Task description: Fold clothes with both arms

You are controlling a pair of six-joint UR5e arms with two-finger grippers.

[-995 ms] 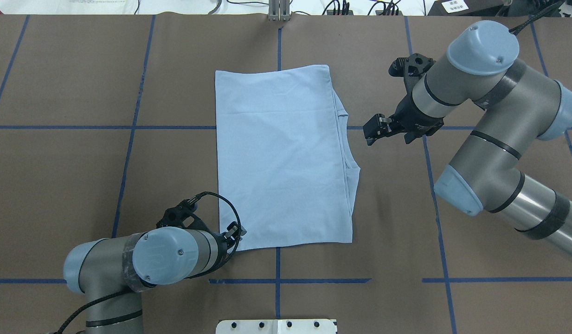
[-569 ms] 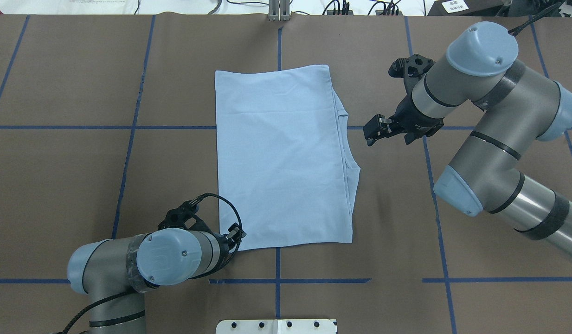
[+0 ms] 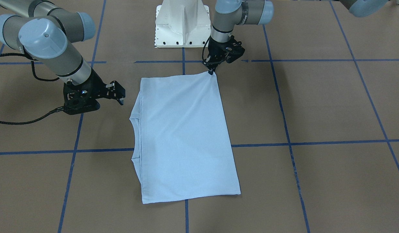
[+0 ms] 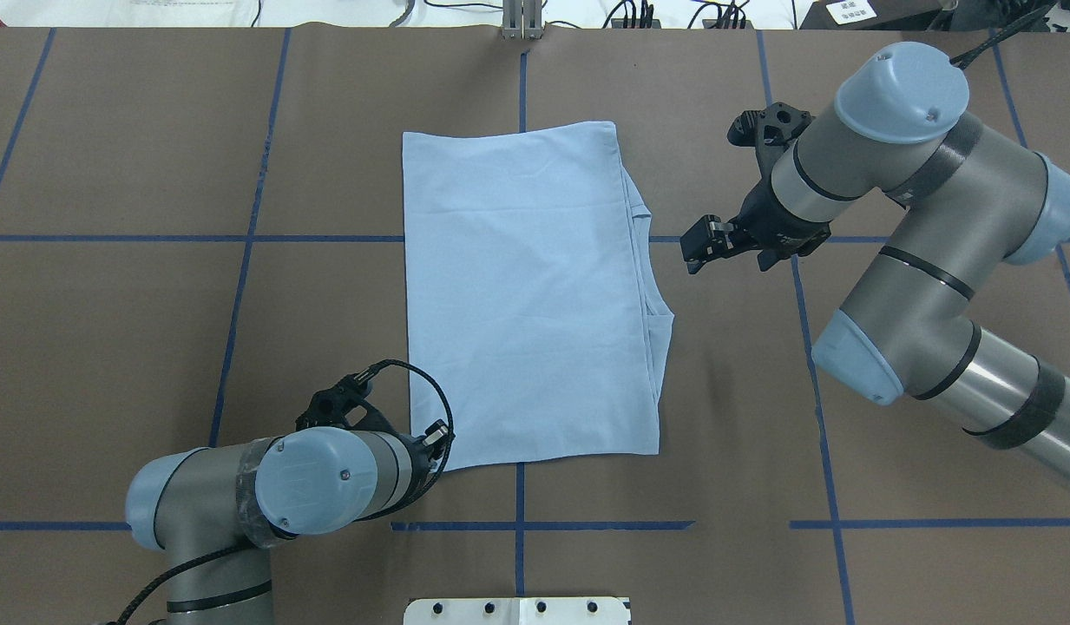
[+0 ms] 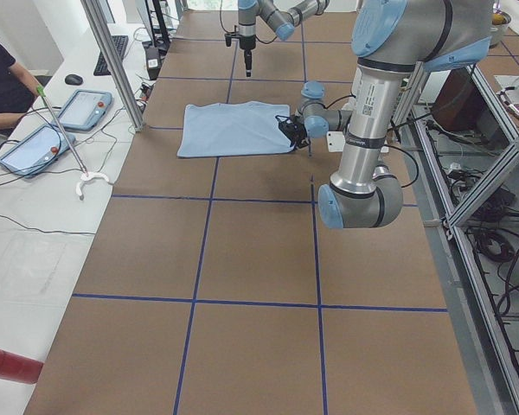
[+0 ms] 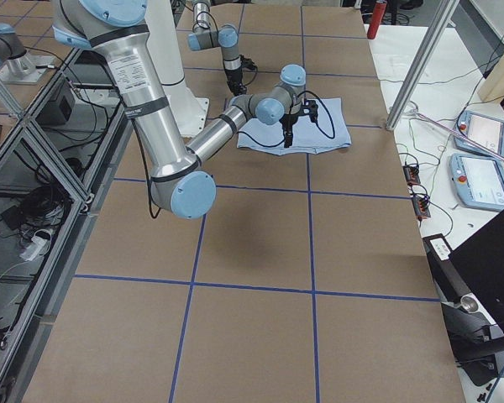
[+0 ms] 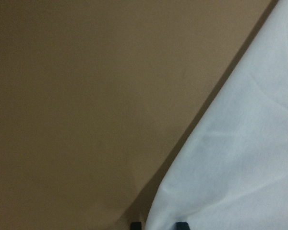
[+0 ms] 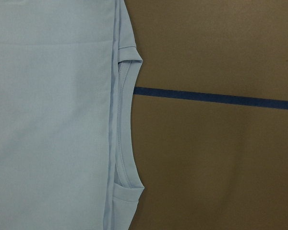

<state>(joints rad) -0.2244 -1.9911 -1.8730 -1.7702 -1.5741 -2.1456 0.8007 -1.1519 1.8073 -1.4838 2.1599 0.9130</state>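
The light blue T-shirt (image 4: 526, 295) is lying folded flat, plain side up, at the middle of the brown table (image 4: 109, 347). Its collar (image 4: 646, 260) is facing the right gripper (image 4: 692, 253), which is hanging just beside it, clear of the cloth, fingers spread. The left gripper (image 3: 212, 70) is pointing down onto the shirt's corner nearest the robot (in the wrist view its tips are flanking the fabric). Whether it is pinching, I cannot tell.

Open counter (image 4: 135, 347) all round the folded T-shirt (image 4: 526, 295)

We see bare brown paper on every side. Only the left tool (image 3: 213, 71), at the corner nearest the white pedestal (image 3: 181, 22), and the right tool (image 4: 695, 250), just clear of the collar (image 8: 125, 129), stand in the way.
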